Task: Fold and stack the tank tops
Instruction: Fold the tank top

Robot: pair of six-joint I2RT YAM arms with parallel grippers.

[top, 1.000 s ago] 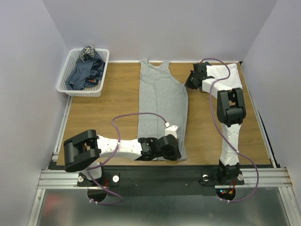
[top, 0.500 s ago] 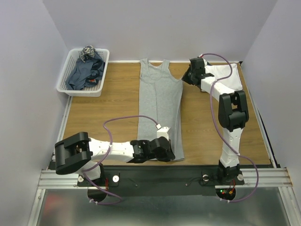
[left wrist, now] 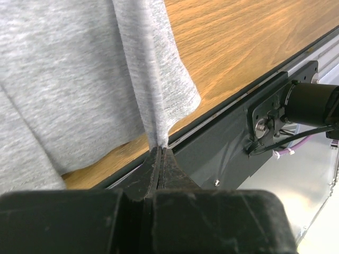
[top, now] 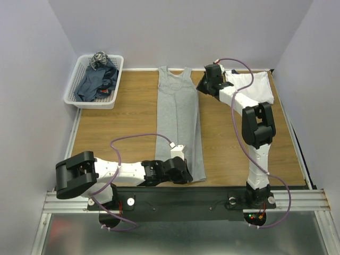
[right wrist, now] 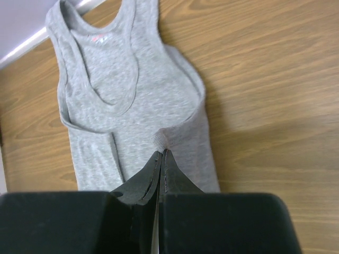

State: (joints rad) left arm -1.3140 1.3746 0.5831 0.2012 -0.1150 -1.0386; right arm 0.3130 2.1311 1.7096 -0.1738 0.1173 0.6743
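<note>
The light heather-grey tank top [top: 178, 125] lay lengthwise down the middle of the tabletop [top: 122, 125], with its neck toward the far edge and its hem at the near one. The left claw [left wrist: 160, 151] was clenched on a pinch of cloth at the hem's right corner. The right claw [right wrist: 160, 154] was clenched on a pinch of the same side just below the armhole. Gripping both ends of one long edge looked like the way to carry that whole edge across evenly, so the step in hand was probably a lengthwise fold: the right side was drawn in over the body, leaving the garment narrow. The white tank top [top: 257, 87] sat at the far right corner behind the right arm, perhaps marking where the stack belonged, though whether it was folded could not be told. The dark blue-grey tops [top: 95, 85] were heaped in the white lattice basket [top: 74, 99] at the far left, well apart, seemingly waiting their turn.
</note>
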